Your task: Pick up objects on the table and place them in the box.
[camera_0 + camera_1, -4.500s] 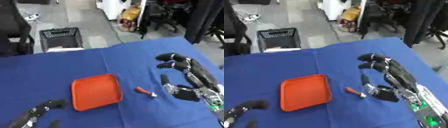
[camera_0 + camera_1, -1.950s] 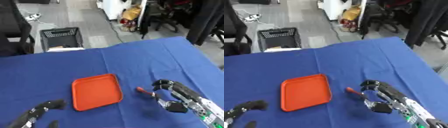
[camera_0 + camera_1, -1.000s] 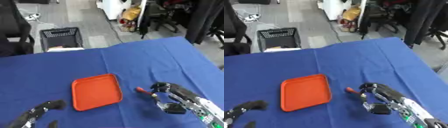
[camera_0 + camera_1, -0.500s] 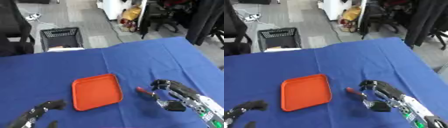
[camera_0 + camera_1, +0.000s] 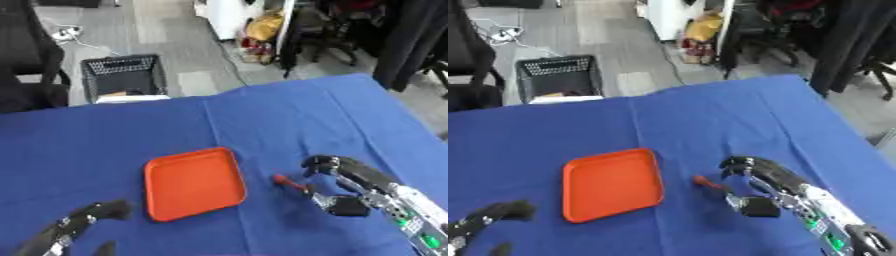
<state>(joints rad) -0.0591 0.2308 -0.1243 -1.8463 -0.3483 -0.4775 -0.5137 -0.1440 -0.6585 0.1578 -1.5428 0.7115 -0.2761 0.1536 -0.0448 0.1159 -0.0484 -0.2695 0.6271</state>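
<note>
my right hand: low at 4 o'clock on the blue table, fingers curled down just beside the small red object, thumb tucked below; i cannot tell whether i touch it.
small red object: lies on the cloth between my right hand and the tray, at 3 o'clock of the tray.
orange tray: flat, near the table's middle, nothing in it.
my left hand: at 7 o'clock by the lower edge, fingers relaxed, holding nothing.

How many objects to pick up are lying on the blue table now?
1 is visible: a small red object on the blue table, between the orange tray and the right hand. The hand may hide another.
</note>
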